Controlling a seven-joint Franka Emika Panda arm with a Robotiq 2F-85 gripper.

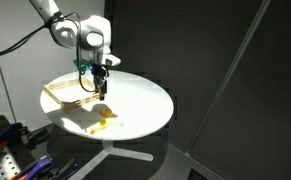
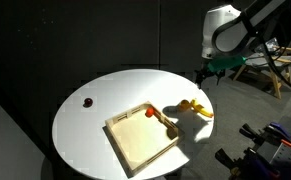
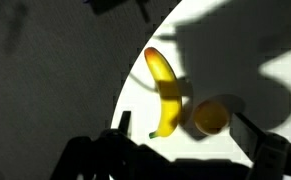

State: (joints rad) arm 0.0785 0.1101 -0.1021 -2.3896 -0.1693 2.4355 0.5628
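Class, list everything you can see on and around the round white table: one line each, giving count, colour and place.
Round white table: one, white, centre of both exterior views.
Shallow wooden tray: one, pale wood, on the table.
Yellow banana: one, yellow, near the table's edge.
Small yellow-orange ball-shaped object: one, yellow-orange, beside the banana.
Small red object: one, red, at a tray corner.
Small dark round object: one, dark red, alone on the table.
White robot arm: one, white, above the table.
Claw: one, black, open and empty, above the banana.
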